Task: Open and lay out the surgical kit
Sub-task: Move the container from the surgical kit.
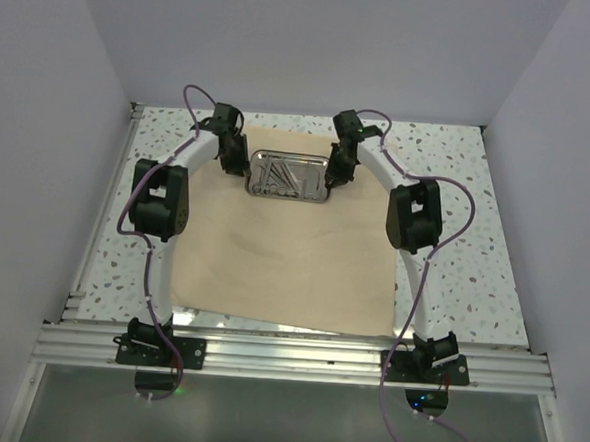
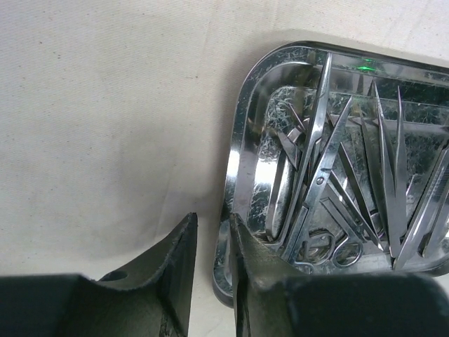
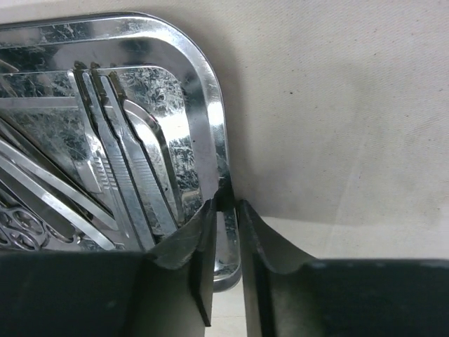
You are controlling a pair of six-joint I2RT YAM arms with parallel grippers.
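1. The big beige cloth sheet [image 1: 282, 265] lies open and flat on the speckled white table [image 1: 463, 261].
2. The small rectangular shiny steel tray with rounded corners [image 2: 242, 112] sits on the far middle of the cloth.
3. Thin silvery scissors and tweezers [image 2: 330, 182] lie piled inside it.
4. My left pincer [image 2: 212, 228] is at the tray's left end. Its fingers are a little apart, one on each side of the rim.
5. My right pincer [image 3: 226, 210] is closing on the rim at the right end.
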